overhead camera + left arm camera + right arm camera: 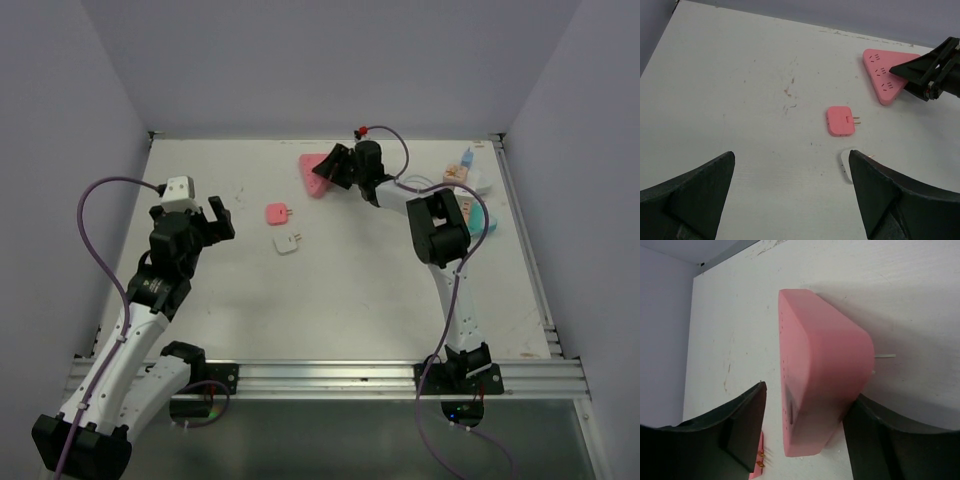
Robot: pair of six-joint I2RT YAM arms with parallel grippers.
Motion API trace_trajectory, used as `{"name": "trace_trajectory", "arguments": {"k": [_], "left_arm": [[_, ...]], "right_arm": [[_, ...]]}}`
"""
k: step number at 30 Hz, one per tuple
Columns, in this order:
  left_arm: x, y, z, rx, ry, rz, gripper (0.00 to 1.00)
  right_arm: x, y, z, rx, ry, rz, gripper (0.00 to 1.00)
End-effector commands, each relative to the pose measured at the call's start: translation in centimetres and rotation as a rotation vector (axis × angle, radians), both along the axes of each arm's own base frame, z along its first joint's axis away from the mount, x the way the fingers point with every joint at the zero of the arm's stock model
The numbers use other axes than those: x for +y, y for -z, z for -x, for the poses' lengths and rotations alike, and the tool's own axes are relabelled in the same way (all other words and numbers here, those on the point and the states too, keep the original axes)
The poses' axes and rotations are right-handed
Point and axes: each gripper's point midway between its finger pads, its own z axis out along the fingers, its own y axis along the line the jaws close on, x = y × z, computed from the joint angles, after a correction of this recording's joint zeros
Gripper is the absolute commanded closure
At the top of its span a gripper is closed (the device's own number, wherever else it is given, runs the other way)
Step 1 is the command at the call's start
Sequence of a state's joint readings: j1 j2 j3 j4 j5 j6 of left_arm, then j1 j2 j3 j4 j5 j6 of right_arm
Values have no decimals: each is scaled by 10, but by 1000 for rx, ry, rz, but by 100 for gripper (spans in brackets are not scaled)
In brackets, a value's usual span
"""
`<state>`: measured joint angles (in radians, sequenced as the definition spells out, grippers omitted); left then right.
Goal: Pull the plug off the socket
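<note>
The pink triangular socket (314,172) lies flat at the back middle of the table, with nothing plugged into it; it also shows in the left wrist view (885,75) and the right wrist view (815,365). A pink plug (277,213) (840,121) and a white plug (287,243) (845,165) lie loose in front of it, prongs pointing right. My right gripper (335,165) (807,440) is open and straddles the socket's right corner; the right finger looks against it, the left finger is apart. My left gripper (218,222) (790,200) is open and empty, left of the plugs.
A cluster of white, orange and teal adapters (470,182) lies at the back right beside the right arm. The table's raised rim (520,230) runs along the right side. The right arm's purple cable (400,150) loops over the back.
</note>
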<state>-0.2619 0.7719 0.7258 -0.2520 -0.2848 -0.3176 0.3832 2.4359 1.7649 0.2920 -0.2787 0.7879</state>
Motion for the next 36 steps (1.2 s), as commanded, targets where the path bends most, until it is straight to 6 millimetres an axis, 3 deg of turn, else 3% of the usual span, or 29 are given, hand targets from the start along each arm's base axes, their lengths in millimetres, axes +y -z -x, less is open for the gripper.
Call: {"name": "trace_trajectory", "arguments": {"k": [1, 3, 10, 14, 17, 18, 19, 21, 22, 24, 25, 26, 28, 29, 30, 31, 32, 33, 36], "left_arm": [[3, -11, -3, -48, -8, -10, 0], [3, -11, -3, -47, -3, -10, 0], [3, -11, -2, -50, -6, -10, 0], [4, -13, -1, -55, -9, -10, 0], [5, -15, 0, -61, -12, -9, 0], [5, -15, 1, -63, -14, -9, 1], [6, -15, 1, -63, -17, -9, 0], [6, -15, 1, -64, -17, -8, 0], [6, -16, 1, -63, -18, -10, 0], [7, -16, 2, -66, -18, -10, 0], [7, -17, 3, -69, -20, -9, 0], [7, -18, 3, -69, -21, -10, 0], [8, -18, 3, -69, -23, -10, 1], [8, -18, 3, -71, -23, -10, 0], [8, -18, 3, -71, -23, -8, 0], [8, -19, 3, -72, -25, -7, 0], [8, -18, 4, -71, -24, -7, 0], [8, -18, 4, -71, -25, -8, 0], [8, -18, 3, -68, -23, -7, 0]], "right_arm": [[-2, -24, -11, -28, -5, -43, 34], [-6, -29, -12, -31, -1, -45, 27], [-23, -40, -2, -18, 23, 15, 16], [-47, -43, 11, -6, 88, 94, 12], [-67, -57, 24, -20, 131, 140, 10], [-74, -50, 33, -8, 138, 174, 10], [-77, -73, 38, -42, 140, 170, 10], [-85, -75, 54, -34, 140, 197, 9], [-90, -100, 64, -55, 146, 190, 9], [-100, -106, 85, -38, 146, 211, 9], [-109, -136, 94, -89, 182, 209, 8], [-116, -149, 103, -109, 199, 215, 8], [-136, -146, 125, -95, 232, 262, 7], [-155, -179, 135, -163, 310, 269, 6], [-168, -172, 145, -151, 343, 300, 5], [-183, -178, 154, -156, 385, 315, 5], [-202, -199, 166, -199, 456, 317, 5], [-215, -192, 177, -187, 488, 331, 5], [-261, -196, 200, -195, 629, 350, 5]]}}
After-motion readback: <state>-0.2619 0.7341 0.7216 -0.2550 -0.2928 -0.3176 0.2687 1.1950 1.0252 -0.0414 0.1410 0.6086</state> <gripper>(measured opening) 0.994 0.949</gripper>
